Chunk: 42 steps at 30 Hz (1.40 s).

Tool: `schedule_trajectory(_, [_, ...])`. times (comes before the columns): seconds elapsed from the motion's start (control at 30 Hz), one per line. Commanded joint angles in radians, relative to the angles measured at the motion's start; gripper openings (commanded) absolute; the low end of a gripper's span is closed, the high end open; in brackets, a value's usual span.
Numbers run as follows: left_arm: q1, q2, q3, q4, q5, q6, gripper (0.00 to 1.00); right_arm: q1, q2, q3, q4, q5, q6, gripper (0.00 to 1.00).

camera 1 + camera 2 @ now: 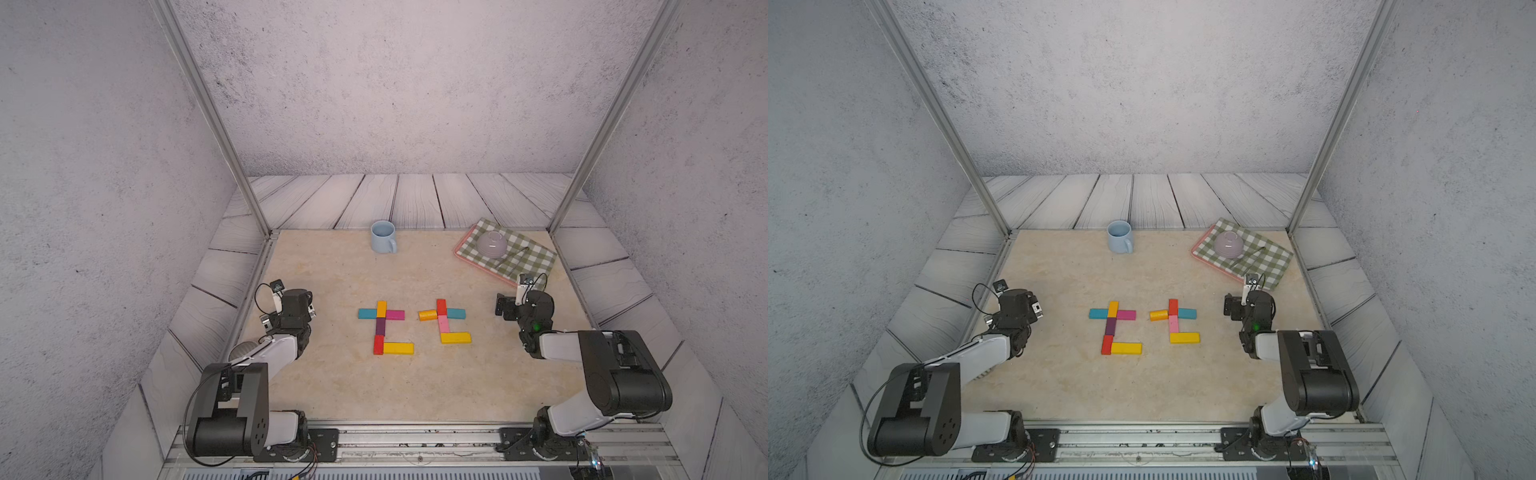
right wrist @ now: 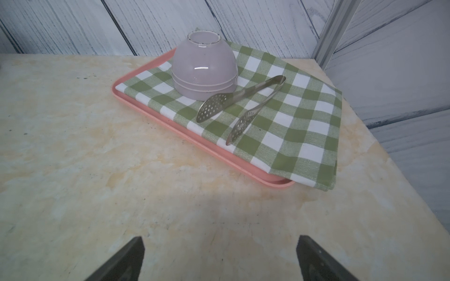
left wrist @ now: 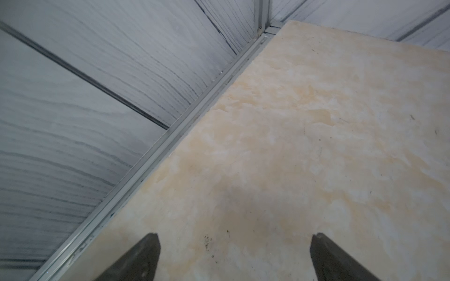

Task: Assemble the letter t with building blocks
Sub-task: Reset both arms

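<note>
While both arms sit drawn back at opposite sides of the counter [image 1: 332, 386], the building blocks [image 1: 380, 326] lie flat in its middle, arranged as two small letter t shapes side by side and a little apart. In the left shape, an orange block [image 1: 381, 308] tops the stem, with a teal block [image 1: 368, 313] to its left and a magenta block [image 1: 395, 314] to its right as the crossbar. Below them come a purple block [image 1: 380, 326] and a red block [image 1: 378, 344], and a long yellow block [image 1: 398, 348] runs rightward from the bottom as a foot. In the right shape, a second red block [image 1: 441, 307] tops the stem above a pink block [image 1: 444, 324]. A second orange block [image 1: 428, 315], slightly askew, and a second teal block [image 1: 456, 313] make the crossbar, and a second yellow block [image 1: 455, 338] forms the foot. The left fingers [image 3: 138, 258] are spread wide over bare counter by the left edge, holding nothing. The right fingers [image 2: 124, 260] are spread just as wide and also hold nothing, near a pink tray [image 2: 151, 116]. On the tray lies a green checked cloth [image 2: 304, 116] with an upturned lilac bowl [image 2: 203, 70] and metal tongs [image 2: 243, 102] on top. A light-blue mug [image 1: 383, 237] stands upright at the far edge.
</note>
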Motion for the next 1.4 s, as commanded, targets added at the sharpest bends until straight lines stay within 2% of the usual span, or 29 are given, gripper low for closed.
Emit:
schedule_trajectory(0.0, [0.02,0.013,-0.039,0.306,0.119,0.143,1.0,-0.006,-0.013,-0.001,0.042,-0.006,0.0,0.99])
schedule_trajectory(0.13, [0.064,0.093,-0.094,0.505,0.225,0.151,1.0,-0.006,-0.014,-0.002,0.044,-0.043,-0.018,0.99])
schedule_trajectory(0.2, [0.064,0.115,-0.073,0.469,0.361,0.208,1.0,-0.005,-0.007,0.026,0.001,-0.068,-0.026,0.99])
schedule_trajectory(0.27, [0.064,0.193,-0.053,0.527,0.401,0.234,1.0,-0.008,-0.008,0.026,-0.004,-0.061,-0.019,0.99])
schedule_trajectory(0.3, [0.06,0.211,-0.059,0.571,0.394,0.238,0.99,-0.008,-0.006,0.029,-0.007,-0.058,-0.017,0.99])
schedule_trajectory(0.4, [0.057,0.164,-0.016,0.407,0.395,0.235,0.99,-0.008,-0.006,0.029,-0.007,-0.057,-0.018,0.99])
schedule_trajectory(0.47, [0.058,0.179,-0.03,0.461,0.396,0.238,0.99,-0.008,-0.004,0.031,-0.011,-0.06,-0.016,0.99])
schedule_trajectory(0.67, [0.05,0.167,-0.024,0.426,0.384,0.241,0.99,-0.008,-0.008,0.028,-0.007,-0.059,-0.018,0.99])
schedule_trajectory(0.77, [0.022,0.167,-0.018,0.416,0.318,0.25,0.99,-0.009,-0.007,0.026,-0.006,-0.058,-0.018,0.99])
schedule_trajectory(1.37, [0.007,0.17,-0.016,0.417,0.275,0.248,0.99,-0.009,-0.009,0.025,-0.005,-0.058,-0.019,0.99])
